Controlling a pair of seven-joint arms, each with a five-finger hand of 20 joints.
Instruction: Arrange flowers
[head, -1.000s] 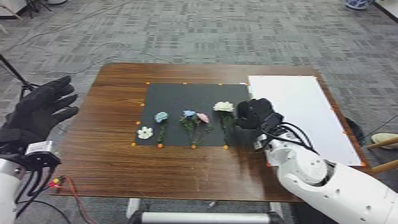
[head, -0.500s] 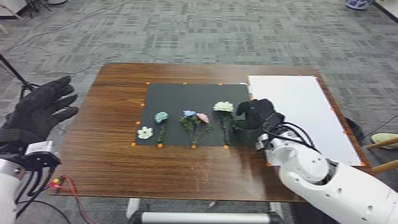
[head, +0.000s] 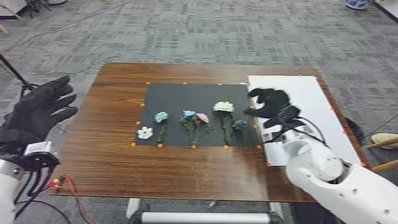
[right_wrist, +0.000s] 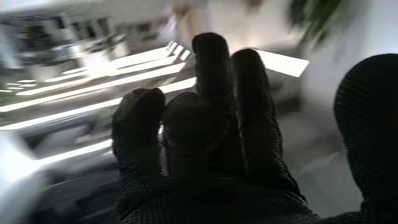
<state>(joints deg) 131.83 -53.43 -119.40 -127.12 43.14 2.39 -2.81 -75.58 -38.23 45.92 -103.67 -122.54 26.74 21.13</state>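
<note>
Flowers lie on black mat, pot beyond — left hand fingers spread, right hand fingers parted.

I looked into what seemed an office-like lab: grey patterned carpet, a black stand at left, a red cable near left, orange markers dotting the table

Six flowers, two of them white, are lying on one bench with one black sheet and one white sheet.
</note>
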